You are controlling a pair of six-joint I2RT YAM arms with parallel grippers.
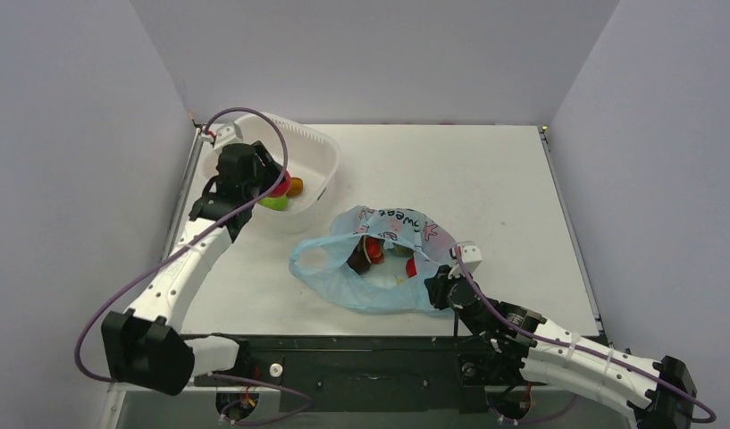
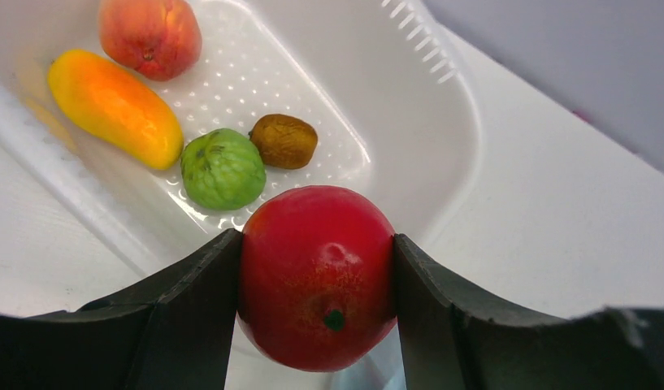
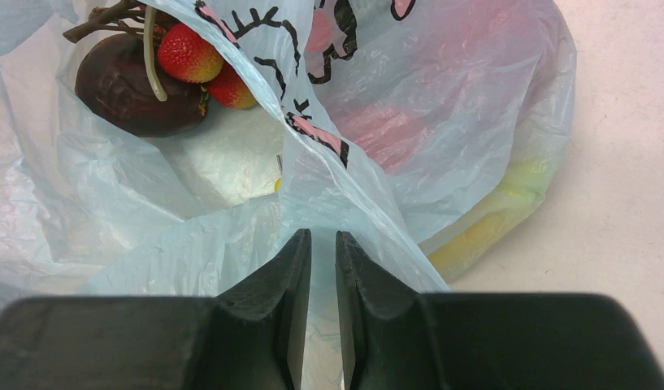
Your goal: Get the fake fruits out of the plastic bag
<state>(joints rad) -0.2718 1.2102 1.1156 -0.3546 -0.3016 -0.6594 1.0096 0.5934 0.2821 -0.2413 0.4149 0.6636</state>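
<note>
My left gripper (image 1: 254,174) is shut on a glossy red apple (image 2: 316,276) and holds it over the white tub; the apple also shows in the top view (image 1: 281,184). The light-blue plastic bag (image 1: 379,273) lies open at the table's front middle. My right gripper (image 3: 322,244) is shut on a fold of the bag's film (image 3: 312,195) at its near right edge (image 1: 437,284). Inside the bag are a smooth dark brown fruit (image 3: 137,81), red strawberries (image 3: 190,53), and a yellow piece (image 3: 491,219) and a red shape (image 3: 385,130) seen through the film.
The white tub (image 2: 442,106) stands at the back left (image 1: 321,156). It holds an orange-yellow oblong fruit (image 2: 113,106), a red-orange round fruit (image 2: 149,32), a lime-green piece (image 2: 223,169) and a brown oval piece (image 2: 284,140). Grey walls close three sides.
</note>
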